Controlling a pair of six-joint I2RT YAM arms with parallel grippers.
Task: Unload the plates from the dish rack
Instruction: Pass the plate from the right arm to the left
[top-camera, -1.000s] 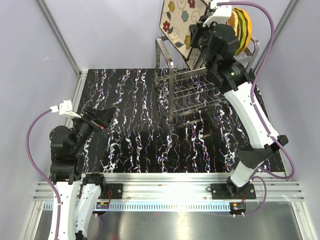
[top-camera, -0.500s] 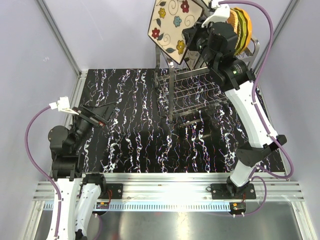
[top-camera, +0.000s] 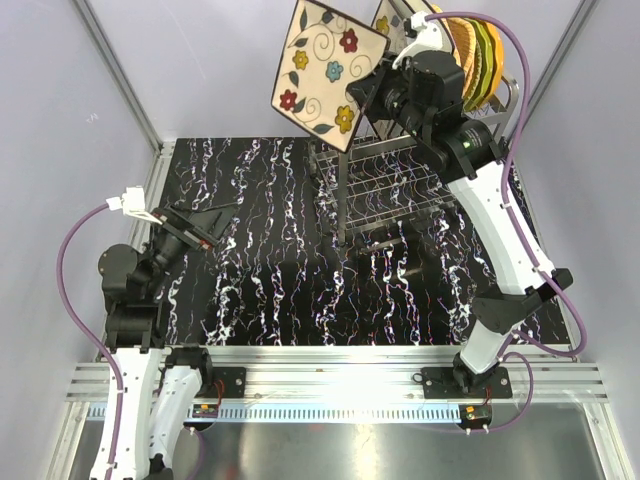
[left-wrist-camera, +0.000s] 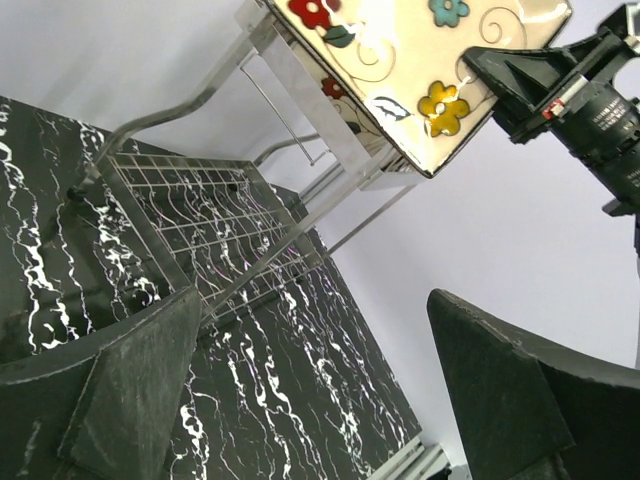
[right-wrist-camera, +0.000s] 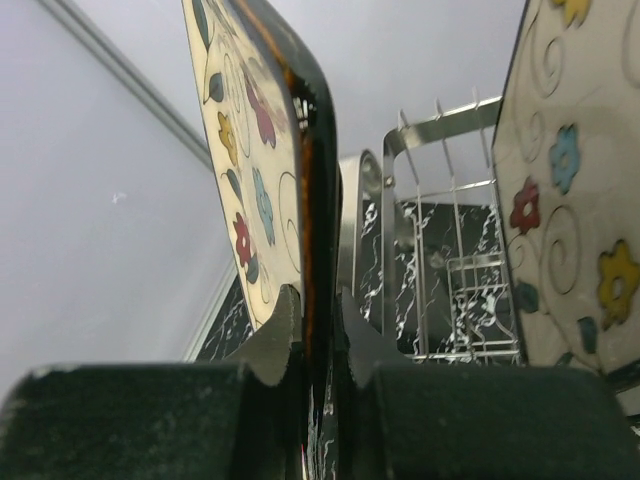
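The right gripper (top-camera: 362, 92) is pinched tight on the rim of a flowered plate (top-camera: 326, 68). In the right wrist view its two dark matte fingertips (right-wrist-camera: 276, 335) press on either face of the dark, glossy edge. This plate is square with rounded corners, glazed cream, painted with red, yellow and blue flowers, dark leaves and thin curling lines. It hangs in the air above the dish rack (top-camera: 380, 185) and off its left side, tilted, touching no wire. The rack is bright silver metal: a tubular frame, fine grid shelves and rows of thin upright prongs. A second flowered plate (top-camera: 392, 20) stands on edge at the rack's upper tier. Just right of it are round plates (top-camera: 482, 48), orange-tan and green, with wavy rims. The left gripper (left-wrist-camera: 320, 400) is well to the left of the rack, high over the black white-veined table (top-camera: 270, 290). Its matte dark fingers (left-wrist-camera: 130, 385) are spread wide with nothing between them.
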